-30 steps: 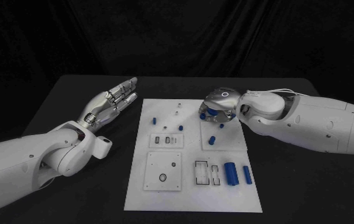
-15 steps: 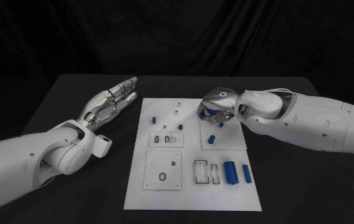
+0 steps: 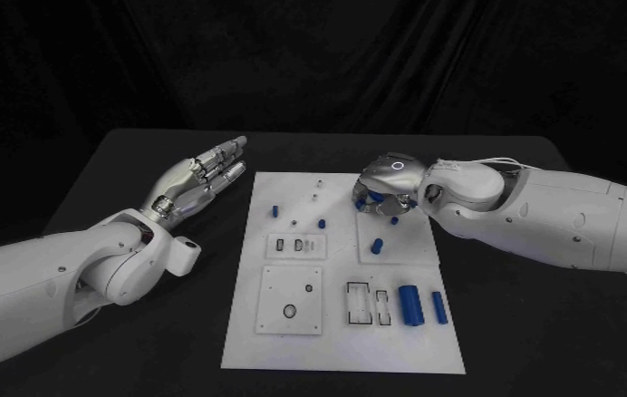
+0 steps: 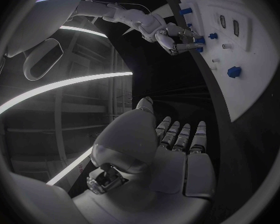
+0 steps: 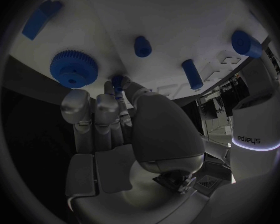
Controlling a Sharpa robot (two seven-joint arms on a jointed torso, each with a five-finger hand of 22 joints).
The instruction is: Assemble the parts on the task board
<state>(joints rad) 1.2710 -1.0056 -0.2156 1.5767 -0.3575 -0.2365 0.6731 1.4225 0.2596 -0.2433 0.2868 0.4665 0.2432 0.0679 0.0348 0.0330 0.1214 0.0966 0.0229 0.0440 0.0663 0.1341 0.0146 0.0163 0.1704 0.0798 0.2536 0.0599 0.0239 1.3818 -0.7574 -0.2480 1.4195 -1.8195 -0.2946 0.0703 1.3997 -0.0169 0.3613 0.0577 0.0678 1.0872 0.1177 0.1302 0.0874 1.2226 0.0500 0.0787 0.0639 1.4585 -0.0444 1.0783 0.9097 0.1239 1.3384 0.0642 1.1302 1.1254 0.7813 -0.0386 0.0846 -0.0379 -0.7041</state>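
One task board [image 3: 342, 343], two hands [image 3: 196, 179] [image 3: 386, 179]

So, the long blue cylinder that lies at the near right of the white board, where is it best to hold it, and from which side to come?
Probably at its middle, from straight above. The long blue cylinder lies flat on the task board, its length running away from the robot, so fingers can close across its round sides. A thinner blue rod lies just to its right, apart from it; that side looks tight.
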